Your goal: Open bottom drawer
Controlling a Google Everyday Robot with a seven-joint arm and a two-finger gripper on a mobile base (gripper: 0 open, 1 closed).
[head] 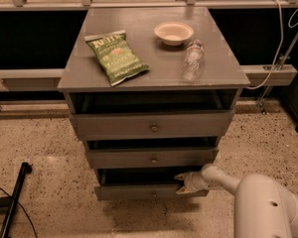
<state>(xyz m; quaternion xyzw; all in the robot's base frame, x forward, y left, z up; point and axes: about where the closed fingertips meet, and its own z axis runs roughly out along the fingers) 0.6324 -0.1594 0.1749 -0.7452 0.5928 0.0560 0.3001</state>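
The grey cabinet has three drawers. Its bottom drawer (139, 191) is pulled out a little, showing a dark gap above its flat grey front, with a small brass knob (153, 194) at centre. My gripper (181, 182) comes in from the lower right on a white arm and sits at the drawer's top right edge, its fingertips hooked against the front. The middle drawer (151, 158) and the top drawer (151, 125) also stand slightly out.
On the cabinet top (79, 73) lie a green chip bag (116, 56), a white bowl (173, 32) and a clear plastic bottle (192, 60). A black pole (12, 200) lies on the speckled floor at left. White rails and cables run behind.
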